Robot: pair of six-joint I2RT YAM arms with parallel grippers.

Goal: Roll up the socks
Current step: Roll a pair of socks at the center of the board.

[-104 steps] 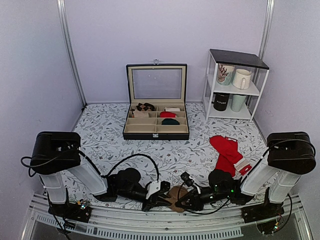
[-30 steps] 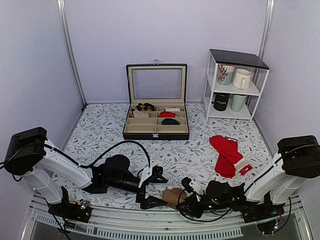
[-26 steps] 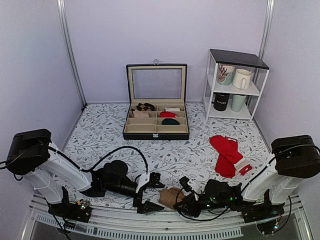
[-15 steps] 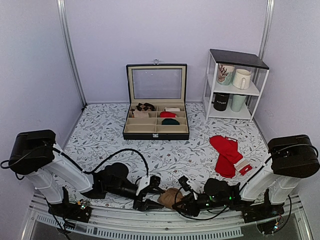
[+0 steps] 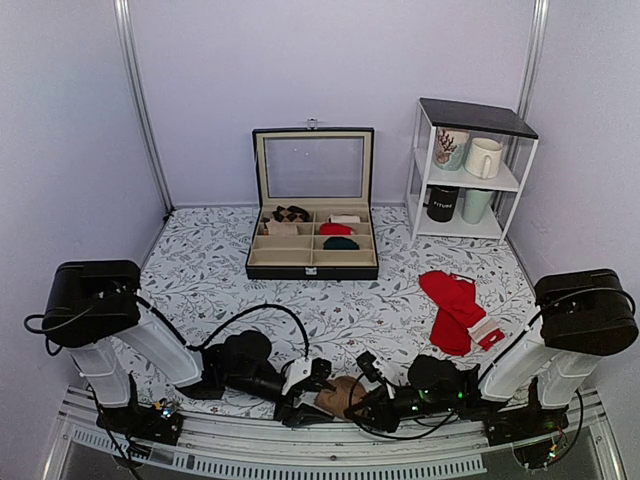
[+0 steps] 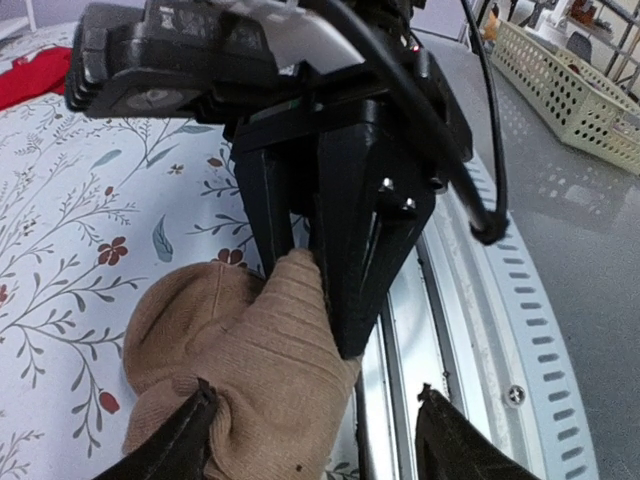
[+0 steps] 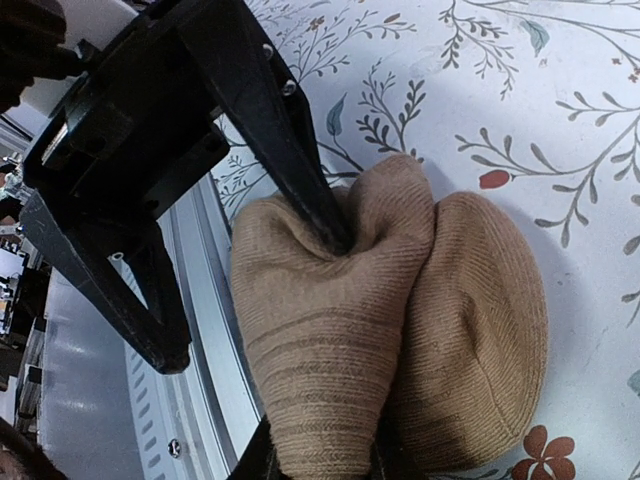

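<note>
The socks (image 5: 340, 394) are a tan ribbed bundle, partly rolled, lying at the table's near edge between the two arms. My right gripper (image 5: 360, 398) is shut on a fold of the socks (image 7: 400, 330); its own jaws (image 7: 322, 462) pinch the tapering knit end. My left gripper (image 5: 316, 388) stands open against the socks (image 6: 240, 370) from the left. In the left wrist view the left gripper (image 6: 316, 392) has one finger at the bundle's side and the other over the metal rail. In the right wrist view one left finger presses into the crease.
A black compartment box (image 5: 313, 262) with its lid up holds small rolls at the back centre. Red socks (image 5: 455, 310) with a white tag lie at the right. A white shelf (image 5: 468, 170) with mugs stands back right. The metal rail (image 5: 320, 440) runs just below the socks.
My left gripper has come in from the left to the socks and its jaws have opened from nearly shut to part open. The right gripper kept its grip, and the bundle shifted slightly.
</note>
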